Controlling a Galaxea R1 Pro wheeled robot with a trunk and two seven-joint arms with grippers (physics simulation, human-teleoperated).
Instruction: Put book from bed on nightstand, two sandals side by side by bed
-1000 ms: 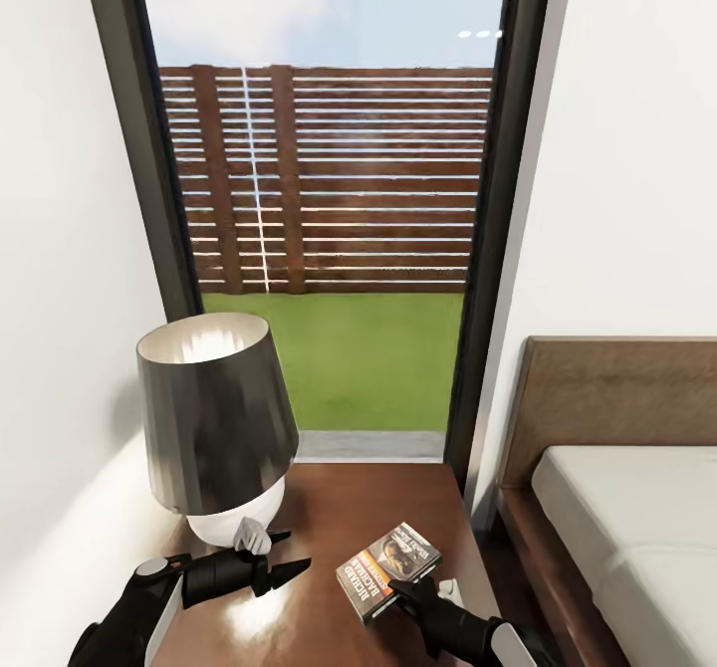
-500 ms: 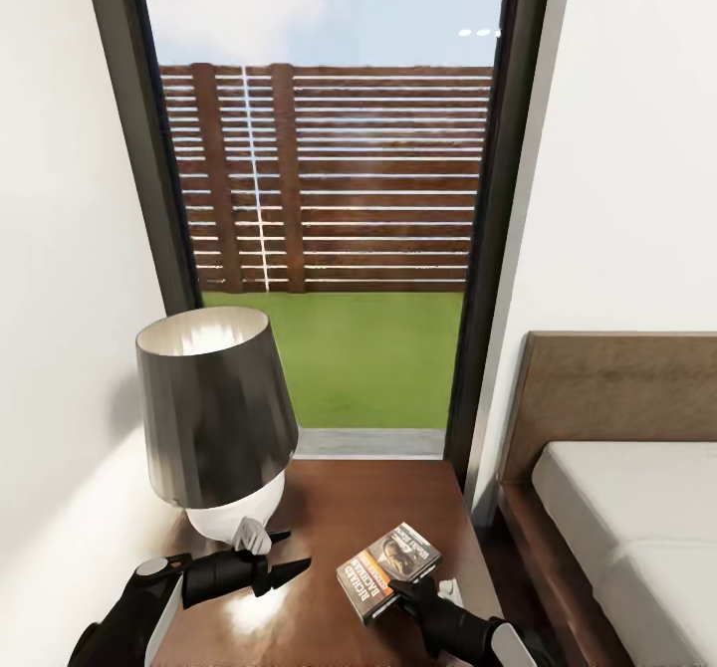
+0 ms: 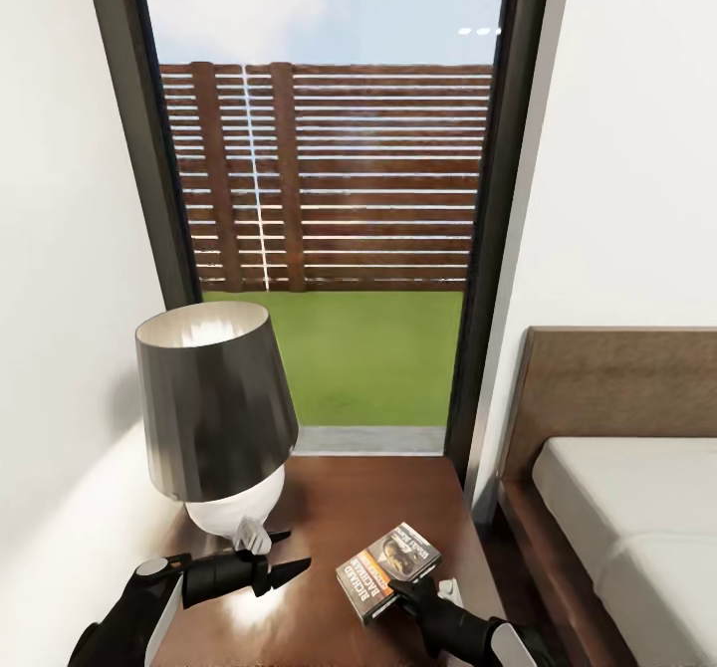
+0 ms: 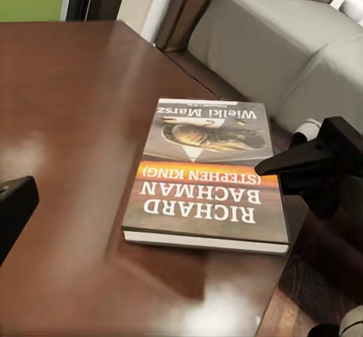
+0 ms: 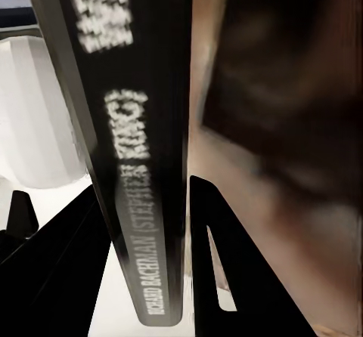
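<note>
the right end effector has its two dark fingers clamped on the near edge of the book, one finger on each face, as the right wrist view shows with the spine running between them. the book is held in the air above the nightstand, cover up, near that top's bed-side front corner; in the left wrist view the book is held close to the edge of the glossy wood, with the right end effector reaching onto its cover from the bed side. the left end effector hangs over the nightstand just beside the lamp, well apart from the book, its fingers spread a little and holding nothing. between it and the book the wood is bare, and there is open top behind the book toward the window. the lamp fills the nightstand's wall-side rear corner. the bed stands beside the nightstand on the book's side, a narrow strip of floor between them, its headboard against the white wall.
</note>
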